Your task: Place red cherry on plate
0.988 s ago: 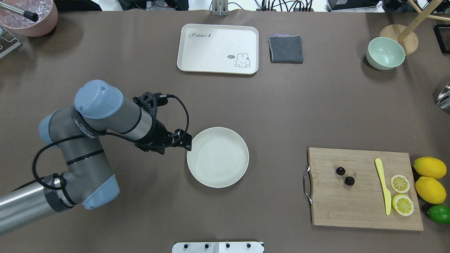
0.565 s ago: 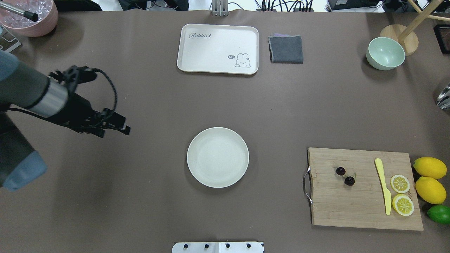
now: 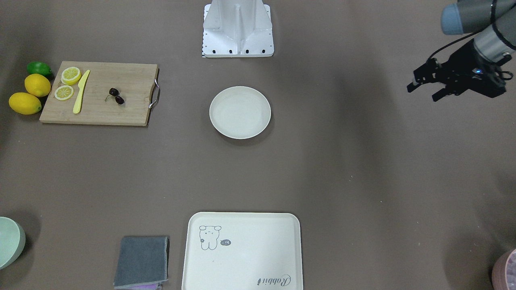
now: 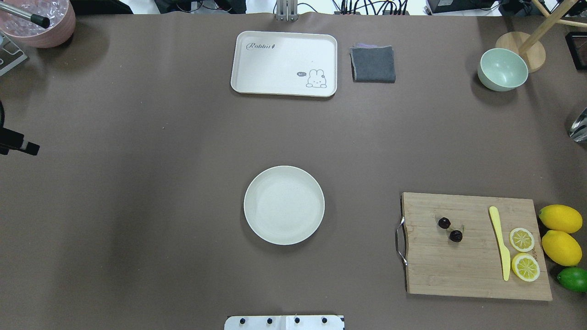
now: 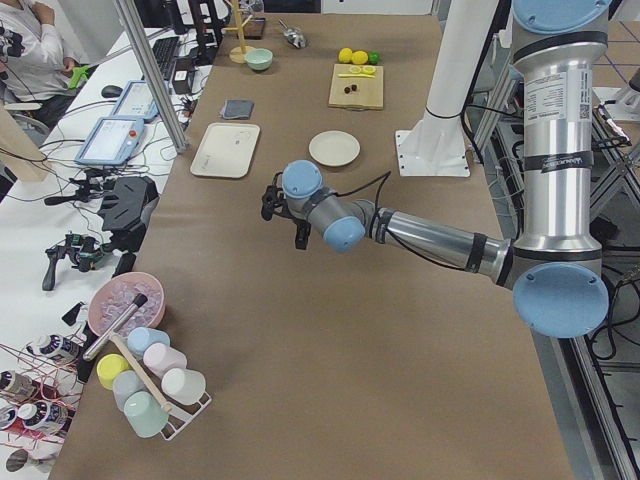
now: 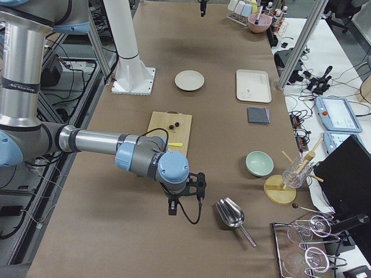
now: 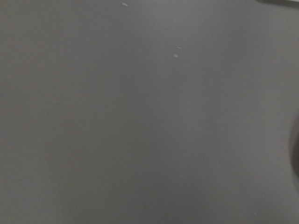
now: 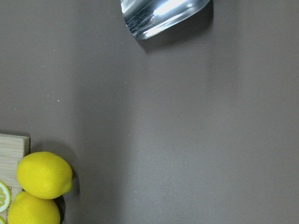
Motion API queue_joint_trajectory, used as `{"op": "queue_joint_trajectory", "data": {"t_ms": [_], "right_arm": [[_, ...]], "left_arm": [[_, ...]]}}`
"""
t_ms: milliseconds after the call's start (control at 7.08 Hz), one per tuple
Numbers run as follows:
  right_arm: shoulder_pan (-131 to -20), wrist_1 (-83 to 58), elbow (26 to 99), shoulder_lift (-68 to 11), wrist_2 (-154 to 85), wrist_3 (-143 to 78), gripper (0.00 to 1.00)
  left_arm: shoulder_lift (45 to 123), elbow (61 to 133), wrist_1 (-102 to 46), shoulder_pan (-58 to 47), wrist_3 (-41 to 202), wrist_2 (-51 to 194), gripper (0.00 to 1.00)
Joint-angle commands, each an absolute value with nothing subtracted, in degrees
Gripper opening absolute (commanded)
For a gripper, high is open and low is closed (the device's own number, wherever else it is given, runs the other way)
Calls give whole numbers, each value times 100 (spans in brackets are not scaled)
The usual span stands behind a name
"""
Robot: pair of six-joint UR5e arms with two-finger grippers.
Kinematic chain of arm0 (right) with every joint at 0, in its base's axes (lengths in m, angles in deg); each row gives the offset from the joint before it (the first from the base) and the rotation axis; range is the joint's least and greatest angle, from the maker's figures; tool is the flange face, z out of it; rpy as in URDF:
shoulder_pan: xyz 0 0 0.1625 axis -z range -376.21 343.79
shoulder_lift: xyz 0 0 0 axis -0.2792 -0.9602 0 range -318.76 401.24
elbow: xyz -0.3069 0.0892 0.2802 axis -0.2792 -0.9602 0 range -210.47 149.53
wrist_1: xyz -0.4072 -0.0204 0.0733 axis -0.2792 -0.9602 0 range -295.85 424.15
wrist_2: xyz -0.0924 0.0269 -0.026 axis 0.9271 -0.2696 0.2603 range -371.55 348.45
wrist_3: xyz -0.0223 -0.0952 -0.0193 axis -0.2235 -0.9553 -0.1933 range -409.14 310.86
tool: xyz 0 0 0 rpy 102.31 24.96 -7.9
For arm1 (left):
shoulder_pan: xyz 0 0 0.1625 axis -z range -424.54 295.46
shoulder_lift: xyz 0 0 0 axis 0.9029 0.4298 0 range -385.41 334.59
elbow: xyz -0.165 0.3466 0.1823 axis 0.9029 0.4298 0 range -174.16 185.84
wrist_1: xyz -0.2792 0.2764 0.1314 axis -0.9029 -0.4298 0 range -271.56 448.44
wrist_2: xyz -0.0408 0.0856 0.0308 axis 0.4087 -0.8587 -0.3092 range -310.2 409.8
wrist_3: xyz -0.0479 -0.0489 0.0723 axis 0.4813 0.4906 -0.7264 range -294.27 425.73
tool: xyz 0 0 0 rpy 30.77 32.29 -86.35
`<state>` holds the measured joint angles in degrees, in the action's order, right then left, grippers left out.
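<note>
The red cherry [image 4: 449, 229], a dark pair joined by stems, lies on the wooden cutting board [image 4: 458, 270] at the right; it also shows in the front view as the cherry [image 3: 116, 96]. The round cream plate [image 4: 257, 205] sits bare mid-table, plate [image 3: 225, 112]. My left gripper [image 3: 422, 93] hovers open and holds nothing, far to the left of the plate; only a finger [image 4: 25, 146] of it shows at the overhead view's left edge. My right gripper [image 6: 185, 201] shows only in the right side view, beyond the board's end, open and empty.
On the board lie a yellow knife [image 4: 500, 243] and two lemon slices [image 4: 522, 239]. Two lemons [image 4: 560, 219] and a lime [image 4: 573, 278] sit beside it. A rabbit tray [image 4: 284, 63], grey cloth [image 4: 373, 63], green bowl [image 4: 502, 69] and metal scoop [image 6: 231, 213] stand farther off.
My left arm has pulled back from the plate's left rim to the far left, almost out of the overhead view. The plate and cherry have not moved.
</note>
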<state>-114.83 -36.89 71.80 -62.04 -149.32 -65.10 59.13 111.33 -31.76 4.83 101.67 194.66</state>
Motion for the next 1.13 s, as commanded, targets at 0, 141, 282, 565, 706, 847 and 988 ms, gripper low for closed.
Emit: {"op": "queue_joint_trajectory", "data": {"t_ms": [0, 141, 282, 565, 706, 847, 988], "right_arm": [[-11491, -3736, 7420, -6186, -14875, -6461, 100], [-11430, -3728, 7351, -6177, -14857, -6461, 100], [-11299, -3728, 7402, -6151, -14875, -6461, 100], [-11298, -3745, 7411, -6160, -14945, -6339, 100], [-11246, -3789, 7673, -6046, -14928, -5955, 100], [-11080, -3729, 7719, -6036, -14823, -5951, 100], [-11122, -3754, 7998, -6132, -14770, -5959, 100]], "left_arm": [[5879, 10832, -3153, 875, 9825, 19570, 97], [5931, 10710, -3162, 884, 9773, 19561, 97], [5888, 10700, -3171, 919, 9624, 19587, 97], [5879, 10630, -3092, 937, 9544, 19919, 97], [5870, 10673, -3092, 1015, 9535, 20165, 97], [5870, 10630, -3066, 1086, 9526, 20333, 97], [5879, 10603, -2987, 1069, 9526, 20343, 97]]}}
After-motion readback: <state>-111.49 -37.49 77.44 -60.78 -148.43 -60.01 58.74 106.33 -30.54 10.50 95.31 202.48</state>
